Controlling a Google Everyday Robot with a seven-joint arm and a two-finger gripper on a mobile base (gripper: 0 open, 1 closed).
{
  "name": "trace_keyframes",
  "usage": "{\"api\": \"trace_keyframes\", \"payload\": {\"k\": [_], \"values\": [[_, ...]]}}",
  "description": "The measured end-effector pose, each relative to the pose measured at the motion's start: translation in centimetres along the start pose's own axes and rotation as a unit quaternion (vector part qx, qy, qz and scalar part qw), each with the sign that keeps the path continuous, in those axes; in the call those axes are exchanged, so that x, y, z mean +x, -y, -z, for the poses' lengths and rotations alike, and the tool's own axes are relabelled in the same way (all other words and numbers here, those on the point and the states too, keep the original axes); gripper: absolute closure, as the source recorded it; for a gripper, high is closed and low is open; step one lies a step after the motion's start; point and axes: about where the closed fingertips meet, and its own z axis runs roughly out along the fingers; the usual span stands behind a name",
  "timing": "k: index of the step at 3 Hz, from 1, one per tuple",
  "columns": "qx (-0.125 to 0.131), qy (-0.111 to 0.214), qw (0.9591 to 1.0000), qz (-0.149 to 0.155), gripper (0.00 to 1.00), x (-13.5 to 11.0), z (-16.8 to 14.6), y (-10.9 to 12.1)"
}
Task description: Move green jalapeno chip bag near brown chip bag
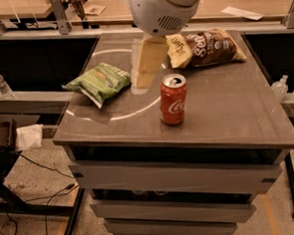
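The green jalapeno chip bag (99, 82) lies flat on the left side of the table (227, 119), close to the left edge. The brown chip bag (205, 47) lies at the back of the table, on the right. The 2 bags are well apart. A red soda can (173, 99) stands upright between them, nearer the front.

The tool (143, 80) hangs from the big white arm, well above the table top. It is just to the right of the green bag and just to the left of the can. It does not touch the green bag, and nothing is in it. Whether it is wide or narrow cannot be told from here.

The green bag looks light and soft. It is puffy and crinkly, so it will likely squash when it is pinched. The chips inside could break if the squeeze is too hard. The skin of the bag looks smooth, so it may slip.

A good place to take hold is likely the puffy middle of the bag, from above. The flat pale seam at the near end is thin and lies low on the table, so it looks harder to catch.

The reach has begun. On the way to the brown bag, the can stands close to the path and could get knocked over.
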Motion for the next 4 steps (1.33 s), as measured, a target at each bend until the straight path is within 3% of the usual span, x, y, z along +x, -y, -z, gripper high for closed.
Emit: {"api": "trace_keyframes", "payload": {"k": [1,2,3,4], "values": [[-0.014,0.021,0.9992,0.031,0.0,-2.5,-2.6,1.1],[-0.006,0.015,0.9968,0.078,0.0,-4.7,-5.5,0.9],[0.017,-0.017,0.9922,0.122,0.0,-6.4,-9.5,-0.2],[0.044,-0.056,0.9876,0.14,0.0,-7.3,-12.4,-1.2]]}}
